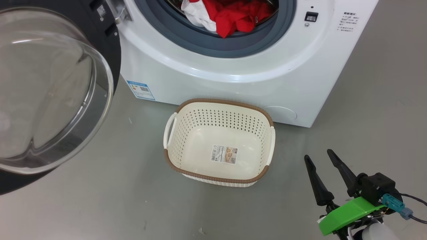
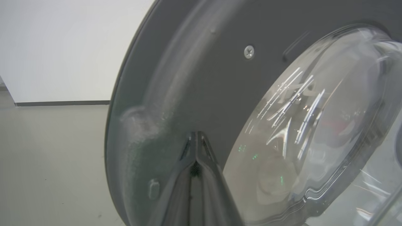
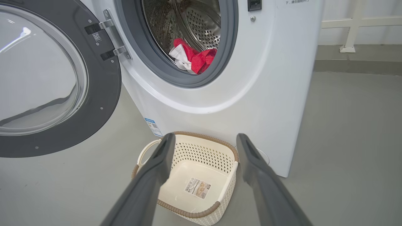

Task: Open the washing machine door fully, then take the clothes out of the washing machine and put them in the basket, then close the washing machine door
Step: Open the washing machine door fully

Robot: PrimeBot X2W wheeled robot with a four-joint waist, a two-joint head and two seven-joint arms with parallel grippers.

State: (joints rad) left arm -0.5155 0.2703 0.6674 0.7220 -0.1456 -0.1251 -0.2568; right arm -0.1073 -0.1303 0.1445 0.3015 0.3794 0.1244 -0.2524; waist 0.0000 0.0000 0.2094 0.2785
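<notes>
The washing machine (image 1: 233,80) stands with its washing machine door (image 1: 50,93) swung wide open to the left, glass bowl facing me. The red and white clothes (image 1: 240,16) lie in the drum mouth, on the grey gasket. The cream basket (image 1: 218,102) sits empty on the floor in front of the machine. My right gripper (image 1: 318,155) hovers open, low at the right of the basket, holding nothing. In the right wrist view the right gripper (image 3: 205,136) frames the basket (image 3: 188,213), with the clothes (image 3: 194,59) and the door (image 3: 103,94) beyond. My left gripper (image 2: 196,136) is shut, tips against or just off the door's dark inner rim (image 2: 194,78).
Grey floor (image 1: 367,126) lies open to the right of the machine and around the basket. A blue label sticker (image 1: 140,89) is low on the machine's front. A white wall (image 2: 62,47) stands behind the door, and a white rail (image 3: 351,31) at the back right.
</notes>
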